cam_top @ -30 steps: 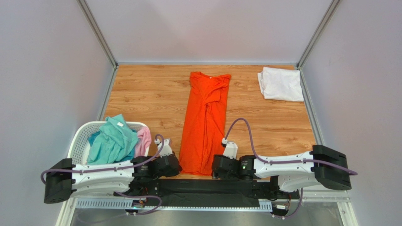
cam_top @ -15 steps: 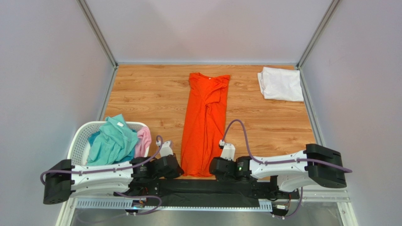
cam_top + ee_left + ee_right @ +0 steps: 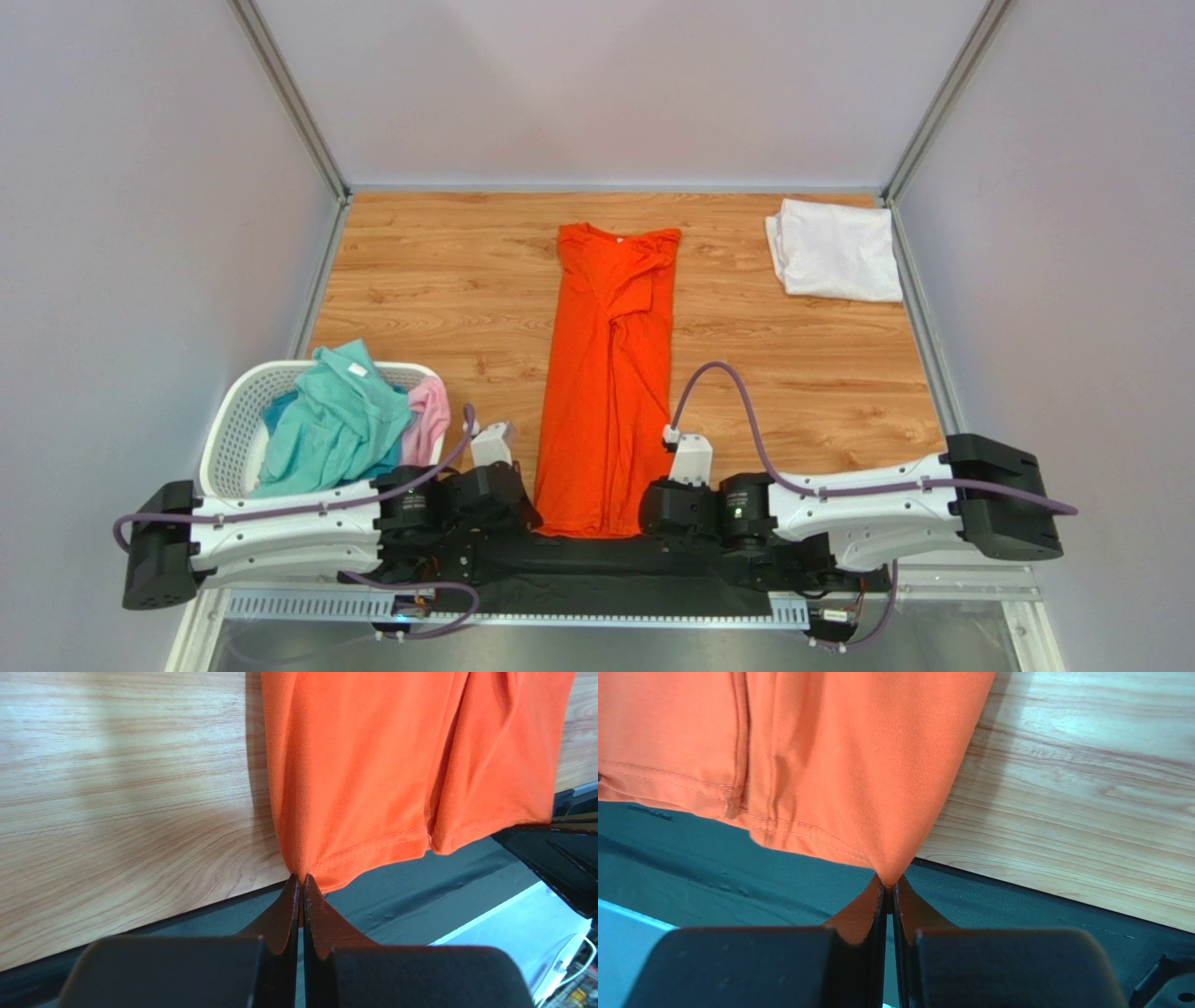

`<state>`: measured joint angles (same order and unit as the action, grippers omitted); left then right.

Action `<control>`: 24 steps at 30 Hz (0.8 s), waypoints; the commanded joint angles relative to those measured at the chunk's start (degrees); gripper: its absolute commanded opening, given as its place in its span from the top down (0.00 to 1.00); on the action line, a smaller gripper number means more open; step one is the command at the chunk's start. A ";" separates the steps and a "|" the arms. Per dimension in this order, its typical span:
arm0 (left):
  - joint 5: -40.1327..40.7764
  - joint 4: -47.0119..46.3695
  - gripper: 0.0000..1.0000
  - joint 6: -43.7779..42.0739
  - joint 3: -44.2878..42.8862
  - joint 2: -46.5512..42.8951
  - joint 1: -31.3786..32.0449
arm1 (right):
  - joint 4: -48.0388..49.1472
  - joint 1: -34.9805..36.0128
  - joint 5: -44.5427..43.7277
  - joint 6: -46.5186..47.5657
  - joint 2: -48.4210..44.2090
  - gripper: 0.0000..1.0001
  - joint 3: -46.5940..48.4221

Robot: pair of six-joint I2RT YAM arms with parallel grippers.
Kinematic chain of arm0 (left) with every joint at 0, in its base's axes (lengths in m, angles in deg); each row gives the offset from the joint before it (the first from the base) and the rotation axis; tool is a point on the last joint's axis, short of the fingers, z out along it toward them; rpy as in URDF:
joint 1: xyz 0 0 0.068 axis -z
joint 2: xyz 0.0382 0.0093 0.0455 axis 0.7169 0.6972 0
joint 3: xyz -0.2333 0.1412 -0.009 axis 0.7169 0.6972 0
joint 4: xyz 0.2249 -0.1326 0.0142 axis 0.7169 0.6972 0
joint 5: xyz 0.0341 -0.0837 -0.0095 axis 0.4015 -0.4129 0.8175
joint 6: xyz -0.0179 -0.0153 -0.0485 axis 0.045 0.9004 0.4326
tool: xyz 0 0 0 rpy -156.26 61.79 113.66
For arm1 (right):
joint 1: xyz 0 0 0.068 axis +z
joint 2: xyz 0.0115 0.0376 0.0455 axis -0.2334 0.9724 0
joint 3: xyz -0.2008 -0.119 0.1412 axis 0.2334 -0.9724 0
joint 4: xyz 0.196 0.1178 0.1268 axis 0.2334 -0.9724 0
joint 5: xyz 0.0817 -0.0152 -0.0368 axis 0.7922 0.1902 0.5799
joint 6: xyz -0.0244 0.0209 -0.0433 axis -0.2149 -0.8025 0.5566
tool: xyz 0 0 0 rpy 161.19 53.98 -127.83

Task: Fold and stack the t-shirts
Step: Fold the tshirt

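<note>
Presently both grippers pinch the near hem of the orange t-shirt [image 3: 606, 378].
Both arms lie low along the near edge of the table [image 3: 421, 280], forearms pointing inward. Left gripper [image 3: 301, 880]: jaws closed tight on the hem's left corner. Right gripper [image 3: 887, 880]: jaws closed tight on the right corner. The shirt lies lengthwise at table centre, collar far, hem reaching past the wood's near edge. A folded white t-shirt [image 3: 835, 249] sits far right. A teal t-shirt [image 3: 330, 420] and a pink t-shirt [image 3: 428, 420] lie in the laundry basket [image 3: 232, 420], near left.
</note>
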<state>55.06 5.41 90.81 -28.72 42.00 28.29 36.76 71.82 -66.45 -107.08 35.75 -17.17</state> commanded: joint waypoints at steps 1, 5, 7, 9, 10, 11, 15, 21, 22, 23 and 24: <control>1.71 3.53 1.00 -1.94 -3.61 -1.12 0.27 | -1.64 0.11 -4.70 0.01 -3.49 0.96 0.40; 5.83 5.46 1.00 -3.44 -7.03 -1.29 0.27 | -2.26 -1.55 -7.69 1.85 -6.83 0.96 1.01; 7.50 5.99 1.00 -4.23 -9.05 -1.03 0.27 | -2.26 -2.35 -8.22 4.65 -8.67 0.96 1.36; 8.30 6.17 1.00 -5.81 -10.55 -0.24 0.27 | -2.26 -4.01 -8.49 6.42 -9.64 0.96 2.24; 9.52 6.17 1.00 -6.25 -11.25 0.20 0.27 | -2.26 -4.54 -8.66 7.21 -10.26 0.96 2.59; 10.32 6.52 1.00 -6.69 -12.74 1.25 0.27 | -2.17 -5.68 -8.49 9.13 -10.35 0.96 3.03; 12.17 7.75 1.00 -10.10 -17.93 6.16 -1.83 | -1.73 -9.28 -7.61 14.42 -9.91 0.96 5.93; 10.59 9.51 1.00 -16.26 -26.98 16.19 -8.59 | -1.21 -17.81 -6.03 21.97 -8.59 0.97 10.41; 10.59 9.16 1.00 -17.41 -28.91 18.02 -9.39 | -0.77 -20.25 -5.50 23.29 -8.51 0.97 11.29; 10.59 8.81 1.00 -18.29 -29.71 18.83 -10.18 | 0.19 -21.50 -3.84 24.35 -8.42 0.97 11.73; 10.50 8.46 1.00 -19.08 -30.41 19.62 -11.84 | 0.73 -22.73 -3.04 25.31 -8.16 0.97 12.08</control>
<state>64.81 13.82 77.02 -55.80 59.81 18.97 34.79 52.35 -70.74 -87.78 27.16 -7.99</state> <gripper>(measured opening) 0.007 0.039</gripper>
